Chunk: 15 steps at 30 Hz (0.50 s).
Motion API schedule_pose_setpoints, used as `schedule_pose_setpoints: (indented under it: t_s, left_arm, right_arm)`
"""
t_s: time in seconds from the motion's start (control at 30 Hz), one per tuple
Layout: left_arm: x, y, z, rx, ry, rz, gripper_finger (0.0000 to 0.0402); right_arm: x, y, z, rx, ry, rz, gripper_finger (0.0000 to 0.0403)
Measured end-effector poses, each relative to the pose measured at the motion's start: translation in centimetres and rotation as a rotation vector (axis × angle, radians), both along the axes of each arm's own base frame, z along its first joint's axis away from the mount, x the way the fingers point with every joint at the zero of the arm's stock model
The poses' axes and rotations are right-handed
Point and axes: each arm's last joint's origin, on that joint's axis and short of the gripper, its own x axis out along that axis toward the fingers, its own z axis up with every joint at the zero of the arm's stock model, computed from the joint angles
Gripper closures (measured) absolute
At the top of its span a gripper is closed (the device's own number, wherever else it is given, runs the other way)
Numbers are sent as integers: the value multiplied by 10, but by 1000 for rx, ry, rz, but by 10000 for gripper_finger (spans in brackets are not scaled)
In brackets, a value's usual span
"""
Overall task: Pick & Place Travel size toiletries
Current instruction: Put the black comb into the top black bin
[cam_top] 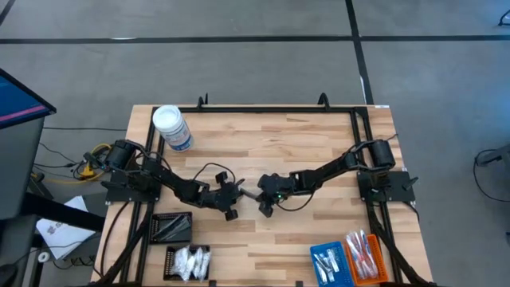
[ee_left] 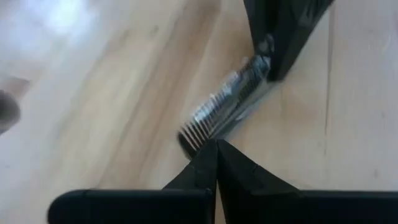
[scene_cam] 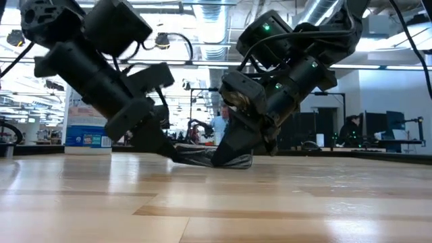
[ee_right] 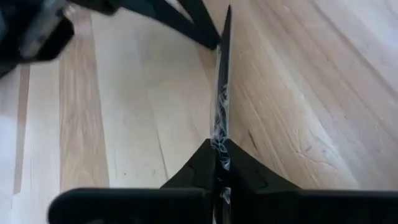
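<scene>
1. The wrapped comb [ee_left: 227, 106] lies mid-bench between both grippers; one end is hidden inside the right jaws, and in the high view it shows only as a thin sliver.
2. Left gripper [cam_top: 239, 194]: jaws together, empty, beside one end of the comb. Right gripper [cam_top: 261, 197]: jaws clamped on the other end.
3. Four trays sit at the bench's [cam_top: 263, 143] near edge: two black [cam_top: 171, 227], one blue [cam_top: 331, 261], one orange [cam_top: 365, 255], their contents too small to count.
4. One white-lidded jar [cam_top: 171, 127] lies well apart.
</scene>
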Motion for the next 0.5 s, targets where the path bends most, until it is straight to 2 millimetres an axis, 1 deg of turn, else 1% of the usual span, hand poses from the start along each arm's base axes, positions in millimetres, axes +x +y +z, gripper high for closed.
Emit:
schedule_pose_setpoints:
  t_s: [0.1,0.23,0.33,0.4,0.5]
  left_arm:
    - [-1,-5,12,10,-48,-9,400]
    - [-9,-16,37,5,-150,-26,400]
    - [-23,-27,57,26,-235,-45,400]
    - [-35,-32,68,39,-284,-61,400]
    - [-52,-36,78,34,-365,-89,400]
  right_arm:
    - [-2,0,5,-25,-8,26,397]
    - [-6,5,17,-102,-33,6,398]
    - [-10,10,35,-165,-105,-37,399]
    - [-16,12,43,-222,-122,-61,400]
    - [-23,17,58,-282,-178,-105,400]
